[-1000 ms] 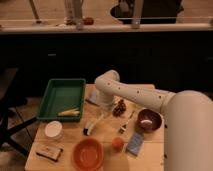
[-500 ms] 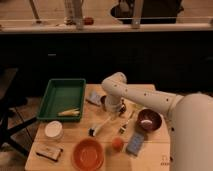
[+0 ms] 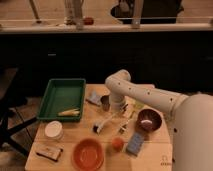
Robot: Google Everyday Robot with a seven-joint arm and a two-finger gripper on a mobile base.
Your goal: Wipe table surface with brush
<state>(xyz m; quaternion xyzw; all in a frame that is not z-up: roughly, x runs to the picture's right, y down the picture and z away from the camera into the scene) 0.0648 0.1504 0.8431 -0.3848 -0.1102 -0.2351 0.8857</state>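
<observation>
Looks like the wiping stroke, with the gripper [image 3: 118,108] near the centre of the table [image 3: 75,127], at 1 o'clock from the slanting brush [image 3: 105,122]. The jaws are shut, gripping the handle. Calls next for dragging bristles across bare wood.

The table surface [image 3: 75,131] is pale brown wood, striped by its planks. The tray [image 3: 54,92] is plain green, and the utensil [image 3: 68,112] in it is yellowish. The brush [image 3: 106,121] has a white handle and a dark bristle head. The arm [image 3: 145,95] is white; its pale gripper [image 3: 118,107] hangs low over the table's middle, by the brush handle's upper end. One bowl [image 3: 88,154] is orange, another bowl [image 3: 149,120] dark maroon. A small dish [image 3: 53,130] is white, a block [image 3: 135,143] blue, a ball [image 3: 117,143] orange.
</observation>
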